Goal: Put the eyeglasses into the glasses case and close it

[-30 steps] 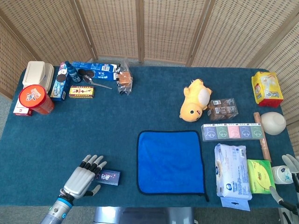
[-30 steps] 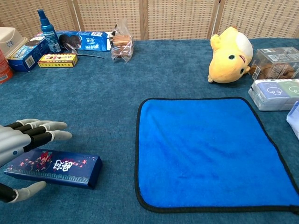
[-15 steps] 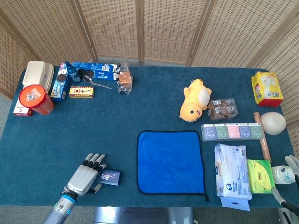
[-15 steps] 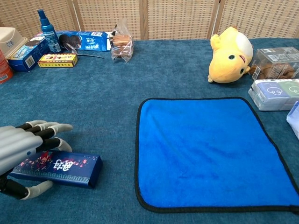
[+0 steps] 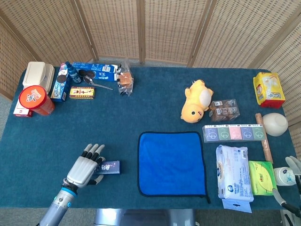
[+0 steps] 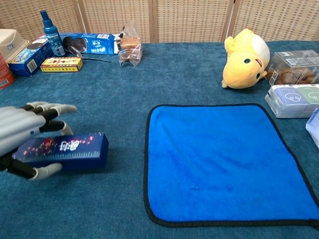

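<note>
My left hand (image 6: pixel 22 137) clamped on dark-blue floral rectangular glasses case (image 6: pixel 65 149), lower left, moving it toward back of table. Right hand (image 5: pixel 294 165): open, empty.

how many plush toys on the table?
1. The yellow plush toy lies right of centre toward the back, beside a clear box of snacks and behind the blue cloth. None other shows; packages along the right edge could hide a small one.

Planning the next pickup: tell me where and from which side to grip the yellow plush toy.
Grip the yellow plush toy around its rounded midsection from above; it lies on its side, wider than tall, with a clear box beside it on the right.
</note>
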Available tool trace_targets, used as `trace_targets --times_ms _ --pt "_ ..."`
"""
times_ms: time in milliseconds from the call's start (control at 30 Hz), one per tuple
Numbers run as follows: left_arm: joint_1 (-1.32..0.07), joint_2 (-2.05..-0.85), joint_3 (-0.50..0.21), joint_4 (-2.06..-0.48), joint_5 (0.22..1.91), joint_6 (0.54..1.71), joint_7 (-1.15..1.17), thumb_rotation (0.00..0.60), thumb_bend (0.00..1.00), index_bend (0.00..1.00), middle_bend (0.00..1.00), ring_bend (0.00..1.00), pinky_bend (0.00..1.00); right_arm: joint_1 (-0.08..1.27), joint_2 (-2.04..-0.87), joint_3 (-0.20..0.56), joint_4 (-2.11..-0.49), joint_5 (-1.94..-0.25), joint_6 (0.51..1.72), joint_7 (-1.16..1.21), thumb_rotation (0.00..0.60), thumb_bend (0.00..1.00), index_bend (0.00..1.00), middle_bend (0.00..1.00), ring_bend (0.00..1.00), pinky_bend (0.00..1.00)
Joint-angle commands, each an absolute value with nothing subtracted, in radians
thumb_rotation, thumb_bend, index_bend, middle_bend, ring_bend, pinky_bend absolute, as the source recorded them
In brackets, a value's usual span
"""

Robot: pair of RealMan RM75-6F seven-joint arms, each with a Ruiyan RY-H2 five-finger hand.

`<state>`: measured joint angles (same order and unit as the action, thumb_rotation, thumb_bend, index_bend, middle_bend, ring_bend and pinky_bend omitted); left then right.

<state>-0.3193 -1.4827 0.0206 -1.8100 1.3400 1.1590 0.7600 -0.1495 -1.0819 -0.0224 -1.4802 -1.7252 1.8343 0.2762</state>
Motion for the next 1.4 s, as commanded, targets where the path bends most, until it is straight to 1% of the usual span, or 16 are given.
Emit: trace_targets --times_ms 33,333,433,500,600,700,767,833,867,967,1067,1133,1233,1333,1400 --pt "-0.345 -1.465 -0.006 -1.803 1.315 1.138 0.75 0.422 0.33 0.49 0.01 0.0 0.0 -0.145 -1.082 -0.022 -1.49 -1.727 1.826 0.265 0.6 0.28 0.05 0.09 0.0 0.1" --pt "-0.406 -1.451 -0.066 -1.73 1.269 1.103 0.725 0.418 0.32 0.48 0.01 0.0 0.0 -0.135 -1.086 -0.021 -1.52 -1.728 1.803 0.226 0.6 0.28 0.06 0.09 0.0 0.1" --pt "-0.44 -1.468 -0.099 -1.649 1.233 1.079 0.713 0.421 0.33 0.46 0.0 0.0 0.0 -0.128 -1.084 -0.023 -1.531 -1.731 1.787 0.208 0.6 0.28 0.06 0.09 0.0 0.1" --pt "-0.455 -1.481 -0.111 -1.616 1.204 1.062 0.701 0.42 0.33 0.42 0.0 0.0 0.0 -0.126 -1.082 -0.022 -1.537 -1.729 1.784 0.203 0.6 0.28 0.05 0.09 0.0 0.1" --pt "-0.475 -1.503 -0.121 -1.577 1.185 1.049 0.684 0.421 0.32 0.32 0.0 0.0 0.0 -0.126 -1.081 -0.021 -1.54 -1.724 1.781 0.201 0.6 0.28 0.06 0.09 0.0 0.1" --pt "-0.488 -1.522 -0.123 -1.551 1.186 1.051 0.668 0.417 0.32 0.19 0.0 0.0 0.0 -0.127 -1.081 -0.02 -1.54 -1.72 1.779 0.2 0.6 0.28 0.06 0.09 0.0 0.1" --pt "-0.492 -1.532 -0.123 -1.545 1.194 1.061 0.662 0.411 0.32 0.08 0.0 0.0 0.0 -0.127 -1.08 -0.019 -1.539 -1.717 1.779 0.202 0.6 0.28 0.06 0.09 0.0 0.1" --pt "-0.494 -1.538 -0.121 -1.548 1.2 1.075 0.656 0.414 0.31 0.02 0.0 0.0 0.0 -0.126 -1.079 -0.018 -1.538 -1.714 1.777 0.203 0.6 0.28 0.06 0.09 0.0 0.1" --pt "-0.494 -1.538 -0.119 -1.553 1.202 1.081 0.655 0.414 0.31 0.0 0.0 0.0 0.0 -0.125 -1.079 -0.017 -1.538 -1.714 1.776 0.204 0.6 0.28 0.06 0.09 0.0 0.1" --pt "-0.491 -1.524 -0.112 -1.59 1.208 1.101 0.659 0.414 0.31 0.0 0.0 0.0 0.0 -0.12 -1.077 -0.015 -1.536 -1.711 1.769 0.207 0.6 0.28 0.06 0.09 0.0 0.1" --pt "-0.471 -1.49 -0.097 -1.657 1.21 1.129 0.653 0.41 0.31 0.0 0.0 0.0 0.0 -0.112 -1.071 -0.01 -1.54 -1.711 1.762 0.206 0.6 0.28 0.06 0.09 0.0 0.1" --pt "-0.444 -1.453 -0.078 -1.728 1.211 1.156 0.629 0.411 0.31 0.0 0.0 0.0 0.0 -0.104 -1.066 -0.007 -1.544 -1.712 1.753 0.201 0.6 0.28 0.06 0.09 0.0 0.1" --pt "-0.396 -1.396 -0.04 -1.826 1.229 1.205 0.594 0.416 0.31 0.0 0.0 0.0 0.0 -0.09 -1.06 -0.003 -1.553 -1.71 1.732 0.187 0.6 0.28 0.06 0.09 0.0 0.1" --pt "-0.353 -1.352 0.001 -1.882 1.274 1.256 0.565 0.415 0.31 0.0 0.0 0.0 0.0 -0.077 -1.054 -0.003 -1.564 -1.711 1.71 0.172 0.6 0.28 0.06 0.09 0.0 0.1" --pt "-0.302 -1.315 0.047 -1.924 1.322 1.316 0.537 0.418 0.31 0.0 0.0 0.0 0.0 -0.061 -1.055 0.0 -1.572 -1.714 1.688 0.153 0.6 0.28 0.06 0.09 0.0 0.1"
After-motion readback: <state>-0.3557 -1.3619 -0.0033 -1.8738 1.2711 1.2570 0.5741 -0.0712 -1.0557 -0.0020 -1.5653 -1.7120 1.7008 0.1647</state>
